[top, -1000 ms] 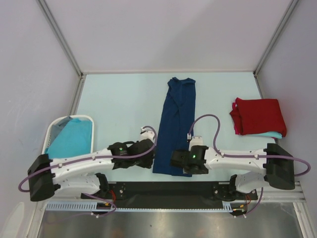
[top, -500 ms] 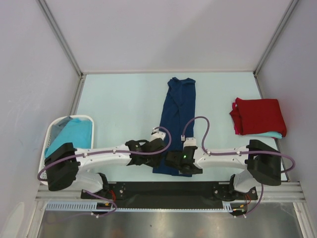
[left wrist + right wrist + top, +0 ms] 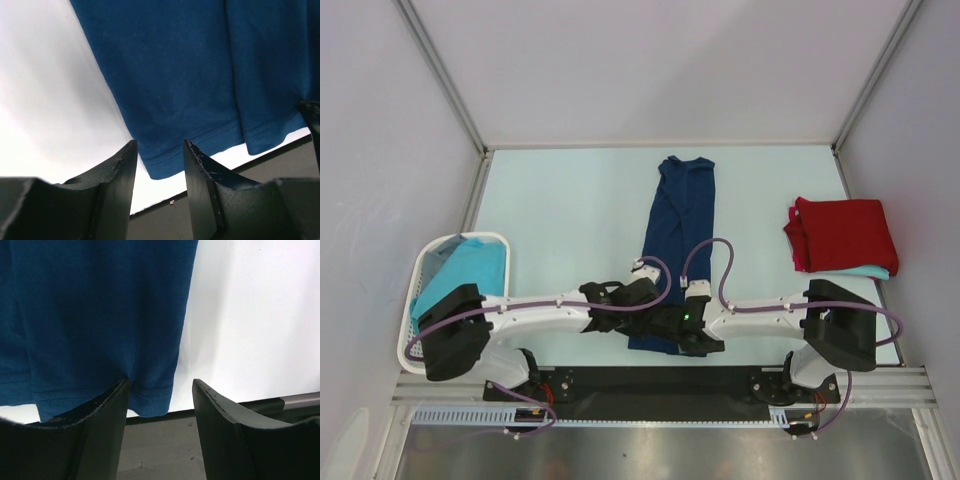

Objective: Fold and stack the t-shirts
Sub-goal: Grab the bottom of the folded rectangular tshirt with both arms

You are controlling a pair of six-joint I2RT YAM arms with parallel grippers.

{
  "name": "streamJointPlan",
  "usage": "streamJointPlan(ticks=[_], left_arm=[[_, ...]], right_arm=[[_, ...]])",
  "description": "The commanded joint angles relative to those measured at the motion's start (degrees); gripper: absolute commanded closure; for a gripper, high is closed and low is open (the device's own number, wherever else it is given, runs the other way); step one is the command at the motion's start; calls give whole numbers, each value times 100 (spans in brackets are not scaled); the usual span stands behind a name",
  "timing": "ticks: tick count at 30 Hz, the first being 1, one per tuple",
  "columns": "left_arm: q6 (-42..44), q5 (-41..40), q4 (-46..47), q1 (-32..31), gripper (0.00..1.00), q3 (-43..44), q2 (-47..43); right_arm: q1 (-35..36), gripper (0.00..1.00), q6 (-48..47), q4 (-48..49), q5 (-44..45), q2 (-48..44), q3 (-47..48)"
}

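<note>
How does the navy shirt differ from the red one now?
The navy t-shirt lies as a long narrow strip in the middle; the red t-shirt is a compact folded square at the right. The navy t-shirt rests directly on the table; the red t-shirt sits atop a turquoise t-shirt. Both lie flat.

Your table (image 3: 570, 215) is pale blue-green. Down its middle lies a navy t-shirt (image 3: 675, 240), folded into a long narrow strip with the hem at the near edge. On your right, a folded red t-shirt (image 3: 845, 232) rests on a turquoise one (image 3: 868, 272) — and a white basket (image 3: 470, 236) sits far left.
</note>
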Motion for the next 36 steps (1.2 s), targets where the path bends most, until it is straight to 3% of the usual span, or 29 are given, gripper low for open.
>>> streamJointPlan(ticks=[1,16,25,36], left_arm=[[85,149,118,-16,53,-68,68],[-275,342,-427,-25,52,-727,-943],[-143,667,-137,-42,55,-657,-425],[-169,53,-453,-34,54,-217,-652]], right_arm=[[-63,43,15,353,-94,88,-31],[-142,39,375,-69,-59,-403,-347],[-134,39,305,80,-94,-298,-400],[-151,39,226,133,-85,-298,-338]])
